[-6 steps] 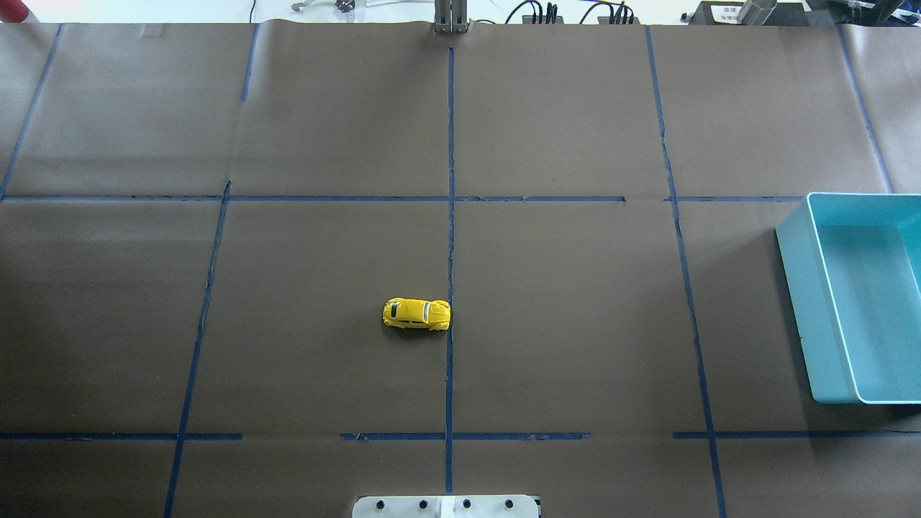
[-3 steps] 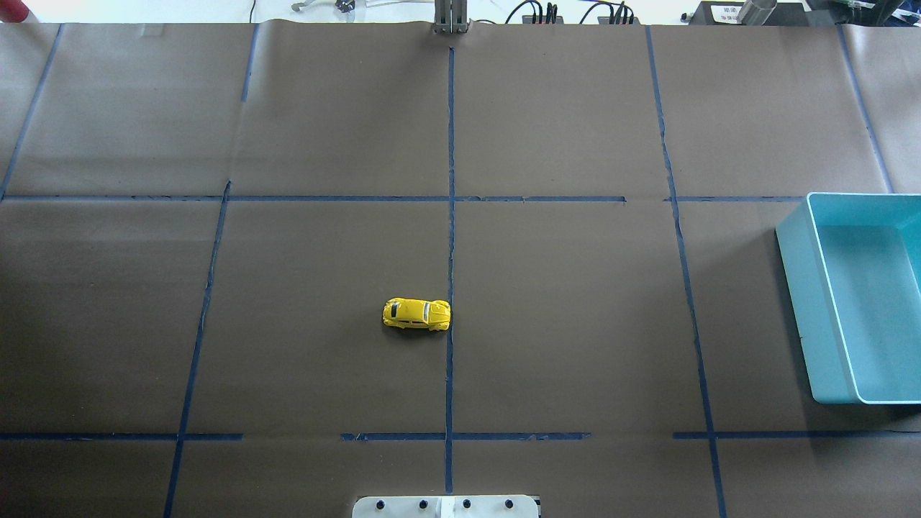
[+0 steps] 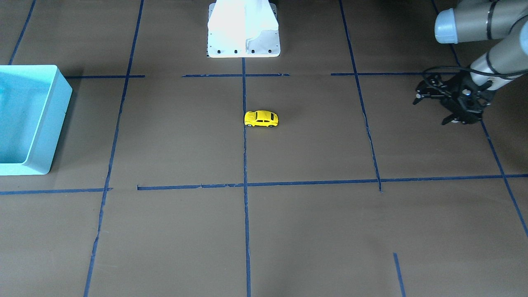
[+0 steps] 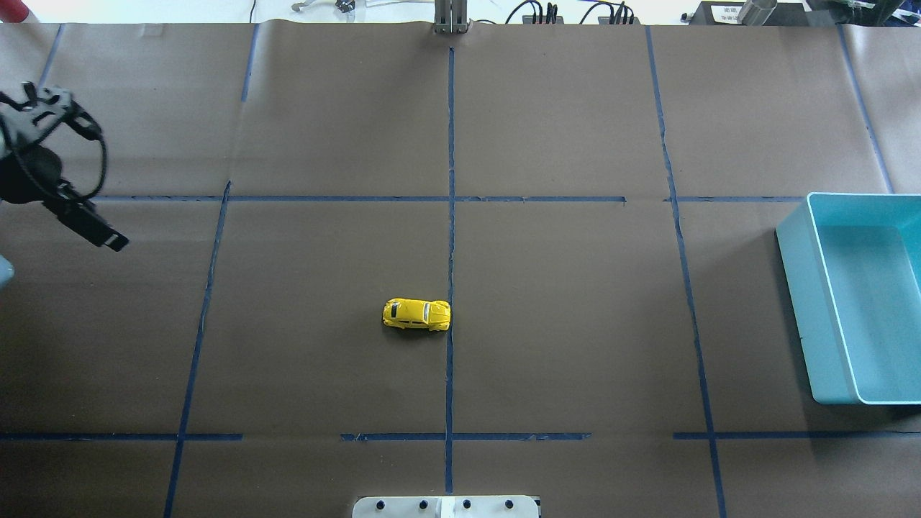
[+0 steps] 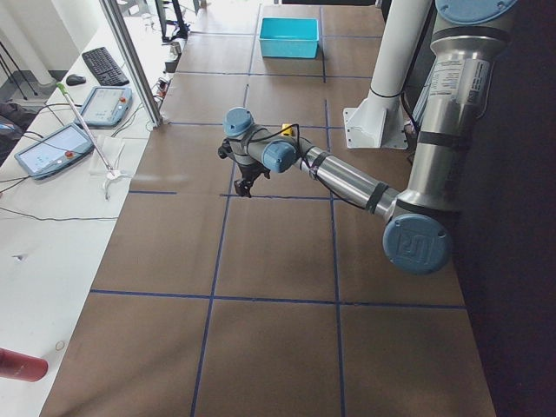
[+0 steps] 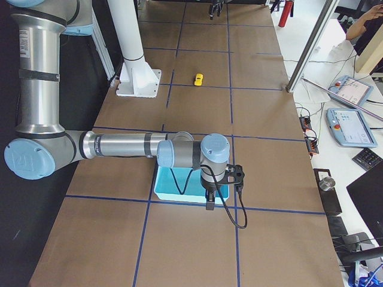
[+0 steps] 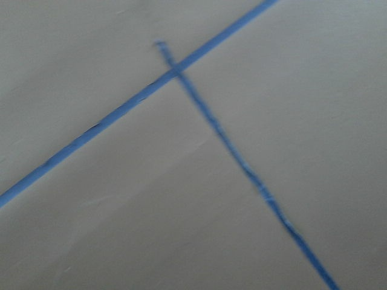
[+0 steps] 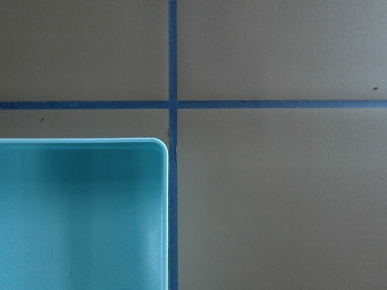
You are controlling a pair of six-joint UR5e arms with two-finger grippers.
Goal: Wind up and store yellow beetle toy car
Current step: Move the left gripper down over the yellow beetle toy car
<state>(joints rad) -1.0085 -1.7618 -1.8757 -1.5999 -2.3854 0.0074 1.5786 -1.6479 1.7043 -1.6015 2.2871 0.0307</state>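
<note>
The yellow beetle toy car (image 4: 416, 314) stands on its wheels near the table's middle, just left of the centre tape line, and also shows in the front view (image 3: 261, 119). My left gripper (image 4: 86, 180) is open and empty, far to the car's left near the table's edge; it also shows in the front view (image 3: 431, 111). My right gripper (image 6: 221, 191) shows only in the exterior right view, hovering over a corner of the light blue bin (image 4: 791, 288); I cannot tell whether it is open or shut. The right wrist view shows the bin's corner (image 8: 78, 211), which holds nothing.
The table is covered in brown paper with a grid of blue tape lines. The robot's white base plate (image 4: 446, 506) sits at the near edge. Cables and plugs (image 4: 568, 13) lie along the far edge. The left wrist view shows only paper and a tape crossing (image 7: 175, 72).
My left gripper has come into the overhead view from the left edge; earlier no arm showed there. The car and the bin have not moved.
</note>
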